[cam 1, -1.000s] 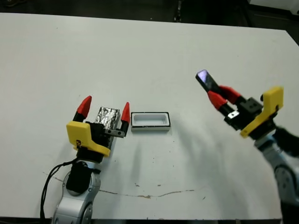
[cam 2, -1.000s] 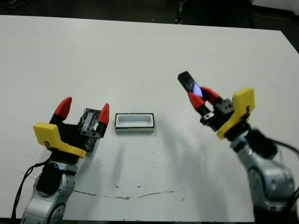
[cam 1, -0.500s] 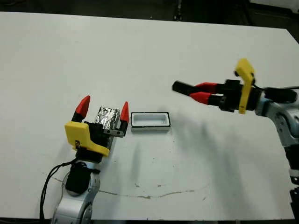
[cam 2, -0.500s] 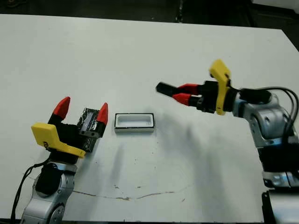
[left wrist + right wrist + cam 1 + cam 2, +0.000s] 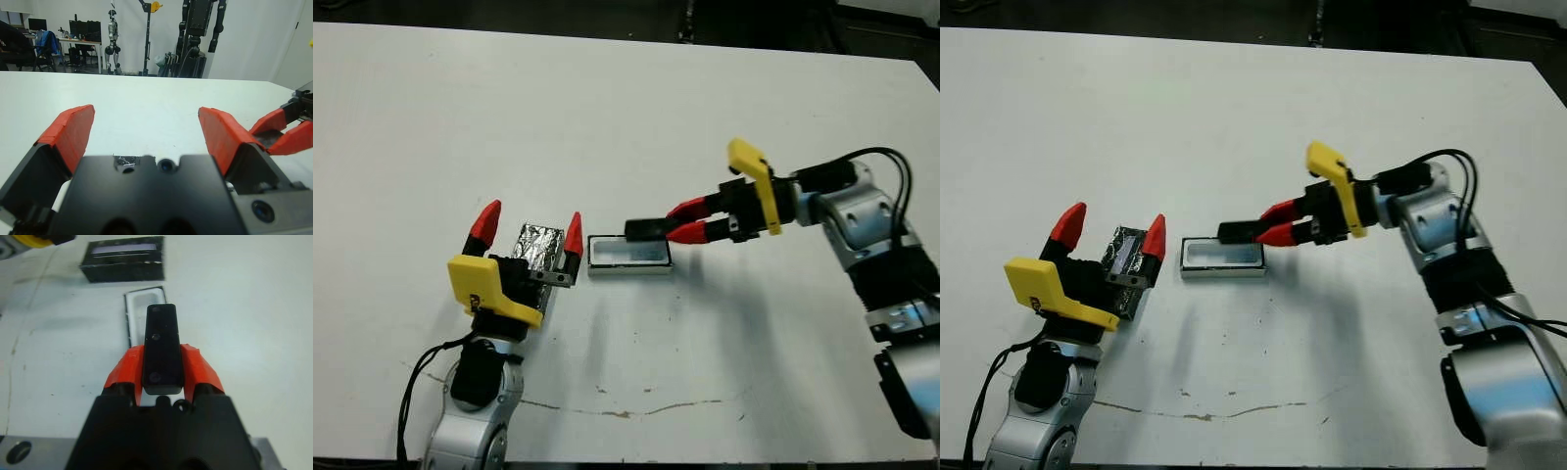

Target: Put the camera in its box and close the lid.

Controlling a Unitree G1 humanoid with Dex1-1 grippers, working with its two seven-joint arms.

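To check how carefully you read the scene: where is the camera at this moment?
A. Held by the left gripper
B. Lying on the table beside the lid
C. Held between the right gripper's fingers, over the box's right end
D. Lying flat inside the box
C: the camera is clamped between the right gripper's red fingers, its tip over the right end of the open box, while the left gripper stands open by the lid.
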